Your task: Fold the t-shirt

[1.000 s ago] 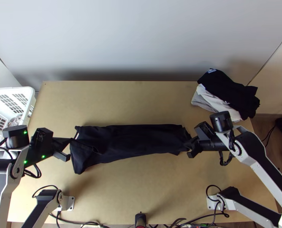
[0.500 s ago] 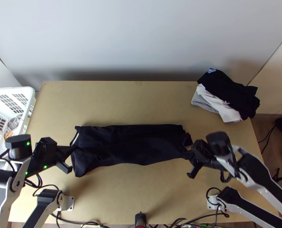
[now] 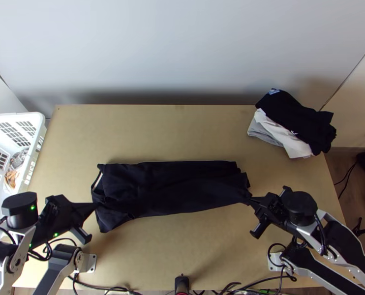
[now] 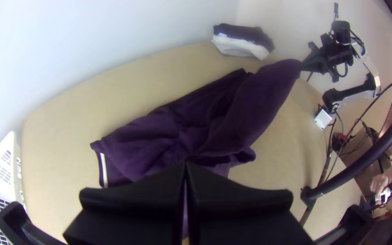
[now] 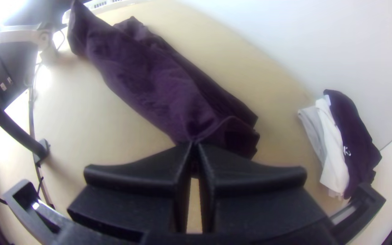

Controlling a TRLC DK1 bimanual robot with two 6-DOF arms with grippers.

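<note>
Black cloth t-shirt (image 3: 177, 189) clamped at 2 ends, my left black gripper (image 3: 95, 206) and right black gripper (image 3: 251, 199) had just drawn its front layer nearer me across the light wooden table (image 3: 158, 132), seemingly advancing the fold.

I can see the left tool (image 3: 94, 205) and right tool (image 3: 252, 199) well apart, their tips pointing inward towards each other. On the left one, the flat black fingers (image 4: 155, 188) are pressed together; the right pair (image 5: 159, 172) meet at the tips, a narrow slit between them farther back. Each black wrist, the left (image 3: 20, 210) and the right (image 3: 301, 208), sits outward of its tool. The left forearm (image 3: 8, 276) and right forearm (image 3: 352, 248) lie beyond the wrists, on the near side.
</note>
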